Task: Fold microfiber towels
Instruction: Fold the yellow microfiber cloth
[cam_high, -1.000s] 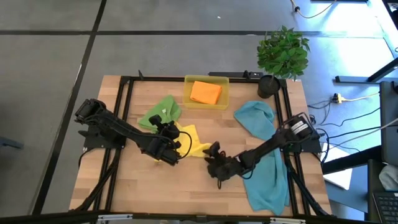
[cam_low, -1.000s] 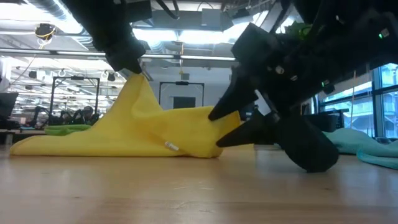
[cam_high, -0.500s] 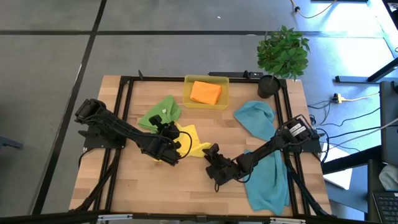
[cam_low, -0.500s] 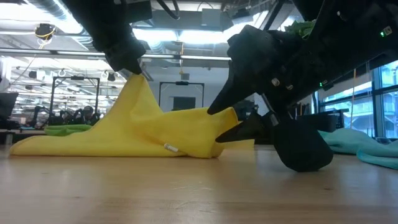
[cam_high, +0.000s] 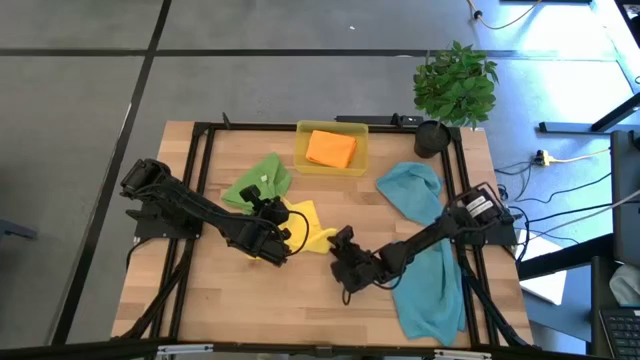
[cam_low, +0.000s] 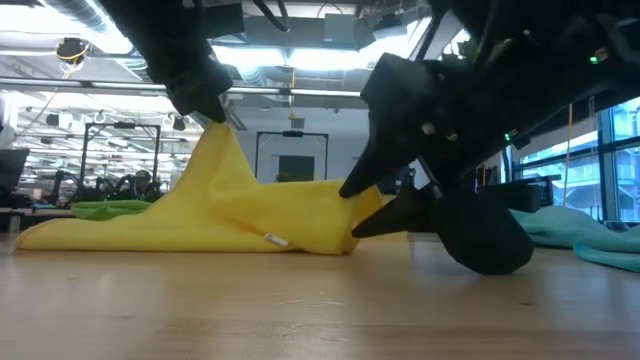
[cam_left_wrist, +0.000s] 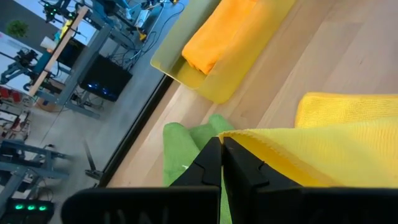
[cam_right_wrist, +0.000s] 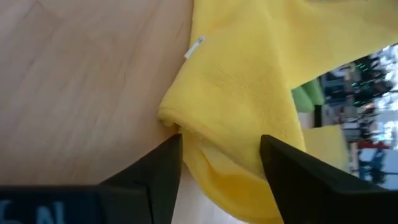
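Note:
The yellow towel (cam_high: 312, 226) lies mid-table, one part drawn up into a peak (cam_low: 218, 135). My left gripper (cam_high: 289, 228) is shut on that peak, coming from the table's left. My right gripper (cam_high: 341, 250) is open, low over the table at the towel's right end. In the low view its two fingers stand above and below that bunched end (cam_low: 362, 205). In the right wrist view the yellow folds (cam_right_wrist: 236, 106) fill the gap between the fingers. The rest of the towel rests on the wood. My left gripper pinches the yellow towel's hemmed edge (cam_left_wrist: 250, 134) between its two shut fingers (cam_left_wrist: 214, 163). That part is lifted into a peak, and the cloth slopes down from it to the table on both sides. My right gripper's fingers straddle the towel's bunched end; I cannot tell whether they touch it.
A green towel (cam_high: 258, 182) lies just beyond the left gripper. A yellow plastic tray (cam_high: 302, 160) at the far edge holds a folded orange towel (cam_high: 330, 148). Teal towels (cam_high: 412, 190) (cam_high: 430, 290) lie at the right, under the right arm. A potted plant (cam_high: 455, 88) stands at the far right corner.
My right gripper has tipped a little at the towel's right end and stays open around it. The yellow towel and my left gripper have kept still.

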